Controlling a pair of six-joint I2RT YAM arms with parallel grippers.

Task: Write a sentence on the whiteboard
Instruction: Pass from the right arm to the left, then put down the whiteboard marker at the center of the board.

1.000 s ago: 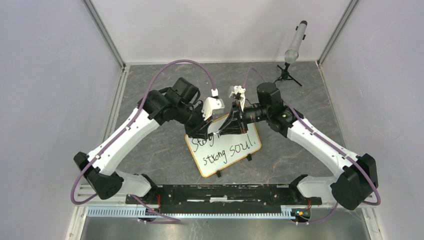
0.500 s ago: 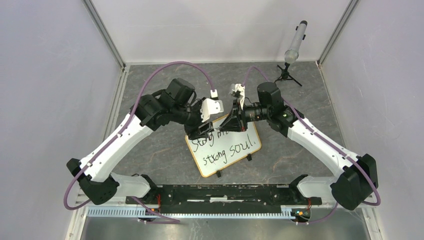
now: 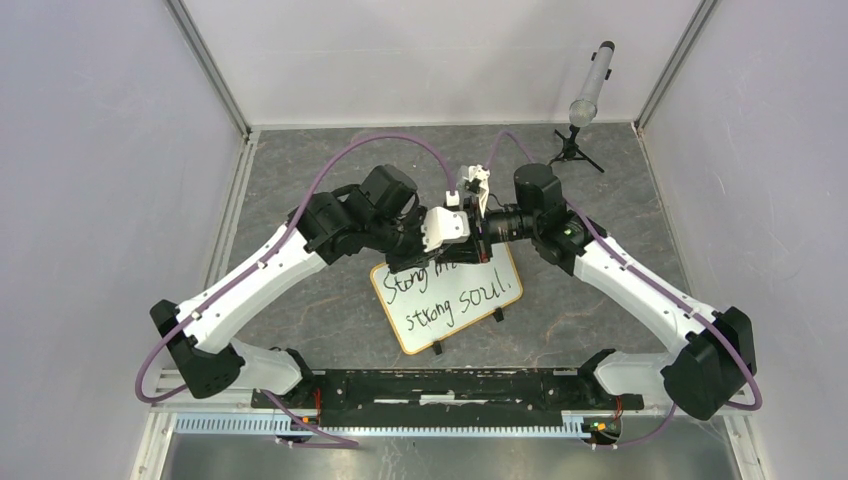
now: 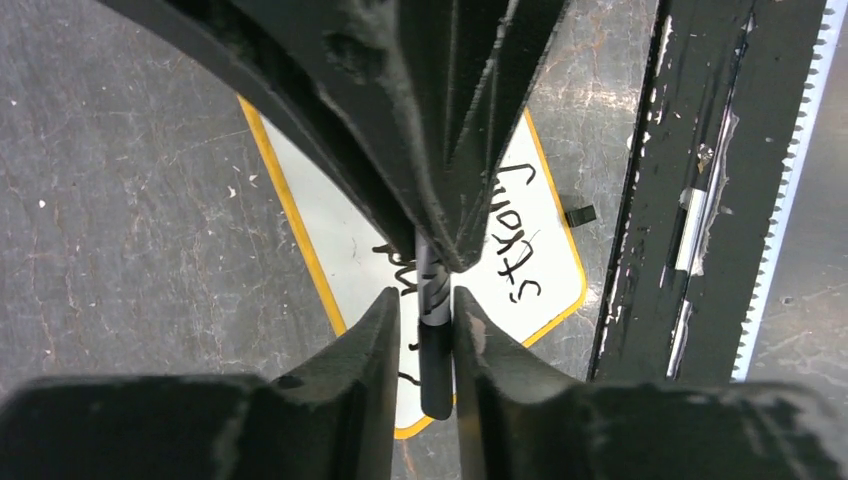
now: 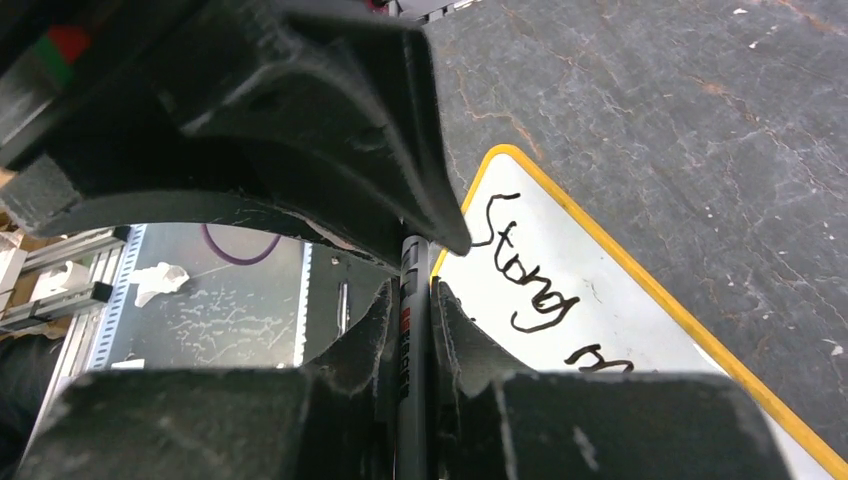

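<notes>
We see the whiteboard (image 3: 455, 325) flat on the table (image 3: 340, 320), mid-table. At its 12 o'clock edge our left gripper (image 4: 428, 300) and right gripper (image 5: 412, 295) meet, the right clamped on a pen (image 4: 434, 360) above the writing, the left closing around it.

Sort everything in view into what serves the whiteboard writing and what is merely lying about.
For the job:
- whiteboard, already written on
- marker, clamped by the right gripper, with the left gripper closing around it

Lying about:
- grey cylinder on a small black tripod, in the far right corner
</notes>
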